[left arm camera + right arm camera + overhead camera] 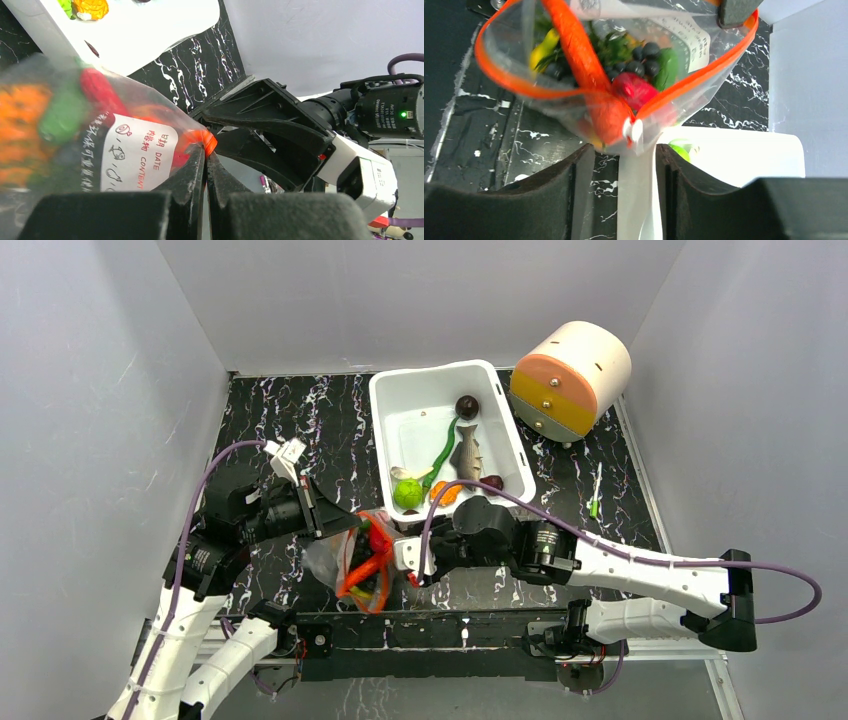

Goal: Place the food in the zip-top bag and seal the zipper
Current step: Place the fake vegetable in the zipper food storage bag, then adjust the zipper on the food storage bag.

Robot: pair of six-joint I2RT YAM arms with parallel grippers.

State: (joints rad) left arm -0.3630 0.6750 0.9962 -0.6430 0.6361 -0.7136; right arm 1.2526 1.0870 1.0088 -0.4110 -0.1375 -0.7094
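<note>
The left gripper [206,157] is pinched fully closed on the red-orange zipper [202,139] at one end of the bag's mouth. The right gripper [625,152] has its jaws about half apart. The other end of the mouth, with a small white slider [636,131], sits just above the gap, and a flap of clear plastic hangs down between the fingers. Whether either finger presses on that flap cannot be told. The bag [100,130] is held up over the near middle of the table [300,420], between the two arms, with its mouth pulled open into a loop. It is clear, crumpled and floppy, with one white label [137,160] printed in small writing. Inside it, a long orange piece [584,65] lies across a bunch of dark grapes [644,57], a red piece [634,87], a yellow piece [543,47] and some green leaves; these overlap and blur, so they cannot be counted with certainty. Behind the bag stands one white bin [400,390]. It holds a fish [468,452], a lime [407,493], a long green pod [443,445], an orange piece [445,493] and two dark round pieces, one at the far end [467,406] and one at the near corner [492,482]. Part of the bin's near edge is hidden behind the right arm. A cream, orange and yellow drum [572,375] lies at the far right.
</note>
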